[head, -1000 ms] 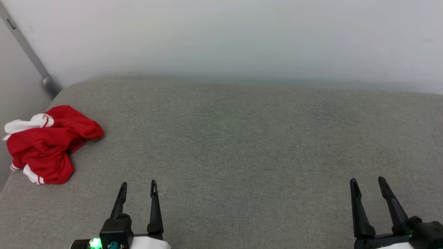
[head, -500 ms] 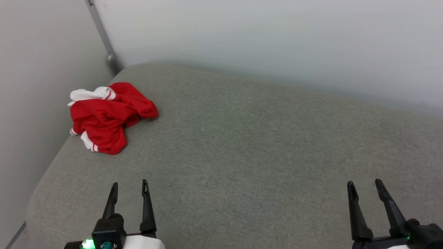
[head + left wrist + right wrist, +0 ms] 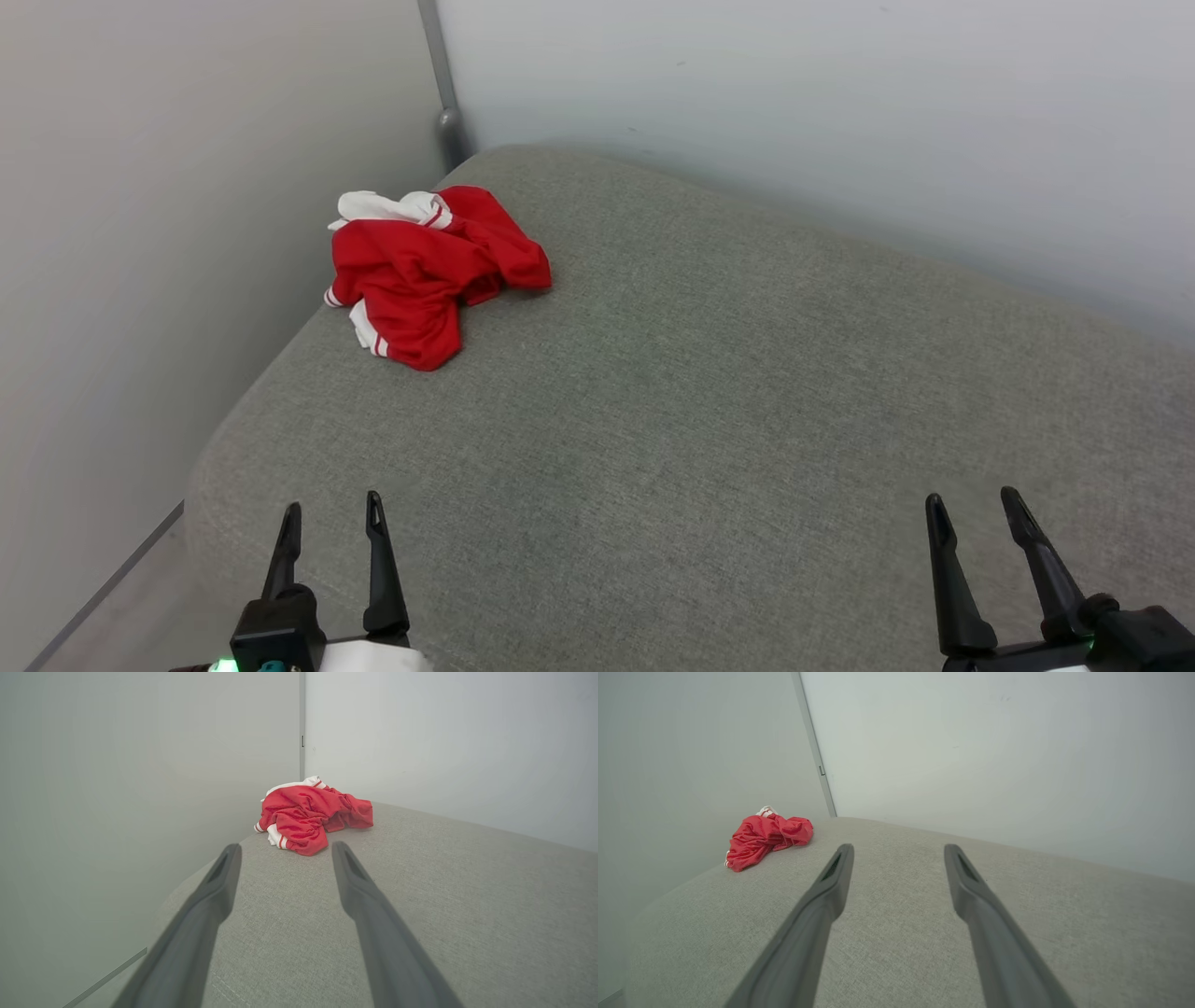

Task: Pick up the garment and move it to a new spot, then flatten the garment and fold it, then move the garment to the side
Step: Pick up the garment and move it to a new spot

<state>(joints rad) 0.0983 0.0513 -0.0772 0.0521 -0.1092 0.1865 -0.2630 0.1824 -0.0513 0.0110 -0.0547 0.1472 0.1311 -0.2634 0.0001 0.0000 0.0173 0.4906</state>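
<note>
Now: left gripper [image 3: 332,504] and right gripper [image 3: 973,497] jaws wide apart, empty. Reach left one to garment [image 3: 425,271], pinch thick bunch, lift slowly.

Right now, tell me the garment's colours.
The garment is red with white, red-striped sleeves; clearest in the left wrist view.

Soft even light — faint shadows, blurred edges

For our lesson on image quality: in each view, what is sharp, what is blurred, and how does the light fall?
Head view: soft even light, garment sharp, thin shadow beneath it. Left wrist view: garment clear, left pincer blurred near the lens. Right wrist view: right pincer blurred likewise; no glare on the cushion.
</note>
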